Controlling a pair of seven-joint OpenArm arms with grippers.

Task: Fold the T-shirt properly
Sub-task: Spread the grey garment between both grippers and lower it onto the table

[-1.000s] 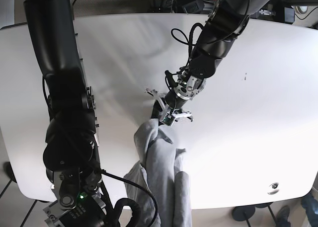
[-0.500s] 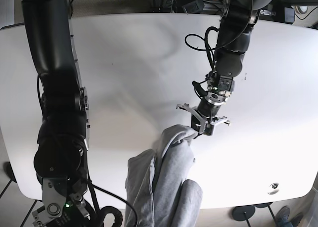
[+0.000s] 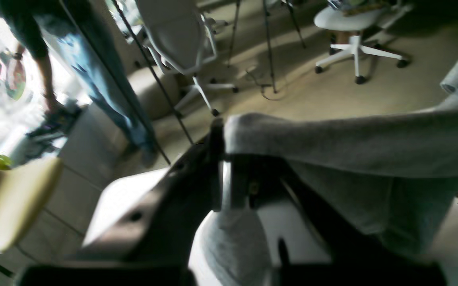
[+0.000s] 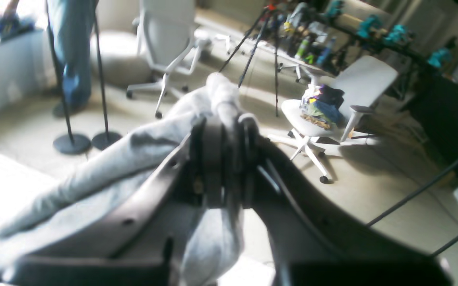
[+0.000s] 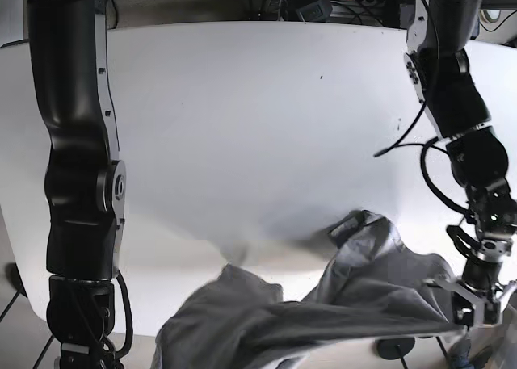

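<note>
Right gripper (image 4: pixel 223 119) lies outside the base view's frame. T-shirt (image 5: pixel 323 304) lower edge cropped there. Both wrist views blurred; person (image 3: pixel 74 59) cropped at top.

The T-shirt (image 5: pixel 355 292) is plain grey, the surface (image 5: pixel 242 127) white, both arms and their fingers (image 4: pixel 213 159) black.

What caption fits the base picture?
Left gripper pulls the grey shirt wide over the table edge.
</note>
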